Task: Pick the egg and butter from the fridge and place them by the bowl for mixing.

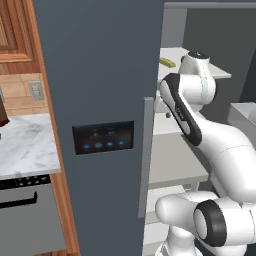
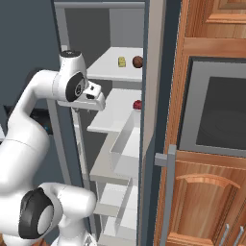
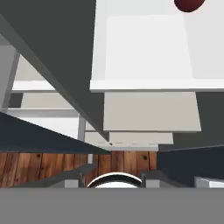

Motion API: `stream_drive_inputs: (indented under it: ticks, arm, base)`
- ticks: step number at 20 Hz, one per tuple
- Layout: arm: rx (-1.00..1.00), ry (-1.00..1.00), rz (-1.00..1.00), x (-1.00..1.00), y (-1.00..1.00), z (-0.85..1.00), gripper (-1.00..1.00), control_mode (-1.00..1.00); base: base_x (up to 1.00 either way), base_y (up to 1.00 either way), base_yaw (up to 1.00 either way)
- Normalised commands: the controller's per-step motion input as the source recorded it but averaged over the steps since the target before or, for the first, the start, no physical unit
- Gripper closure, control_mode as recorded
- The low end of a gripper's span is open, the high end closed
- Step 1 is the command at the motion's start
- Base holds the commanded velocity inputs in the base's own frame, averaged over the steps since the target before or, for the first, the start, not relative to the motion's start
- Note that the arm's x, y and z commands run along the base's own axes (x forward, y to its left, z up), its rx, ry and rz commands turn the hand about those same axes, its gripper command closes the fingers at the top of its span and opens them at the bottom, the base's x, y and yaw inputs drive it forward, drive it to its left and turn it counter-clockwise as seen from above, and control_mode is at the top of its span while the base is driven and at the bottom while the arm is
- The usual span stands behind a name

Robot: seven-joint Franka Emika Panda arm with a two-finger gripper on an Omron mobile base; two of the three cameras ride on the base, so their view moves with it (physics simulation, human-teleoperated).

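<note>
Gripper at centre-left of right base view, jaws clenched w/ nothing seen in them, hangs before open fridge shelves, likely lining up for red apple on shelf below top one (centre; egg not identifiable).

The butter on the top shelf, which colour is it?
Pale yellow butter; right base view.

red fruit, brown round item, marble counter, steel microwave

A home kitchen: open fridge, marble counter, wooden cabinets and a built-in oven
</note>
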Motion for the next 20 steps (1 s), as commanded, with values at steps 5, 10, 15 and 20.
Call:
stream_drive_inputs:
  ticks: [5,10,15,20]
  arm:
    - [0.00,-0.05,0.00,0.07,0.00,0.05,-1.00,-1.00]
    - [0.00,-0.10,0.00,0.00,-0.07,0.44,-1.00,-1.00]
    - [0.00,-0.07,0.00,-0.07,-0.28,0.52,-1.00,-1.00]
    - [-0.01,-0.06,-0.05,-0.02,-0.51,0.48,-1.00,-1.00]
  base:
    - [0.00,0.00,0.00]
    - [0.00,0.00,0.00]
    - [0.00,0.00,0.00]
    - [0.00,0.00,0.00]
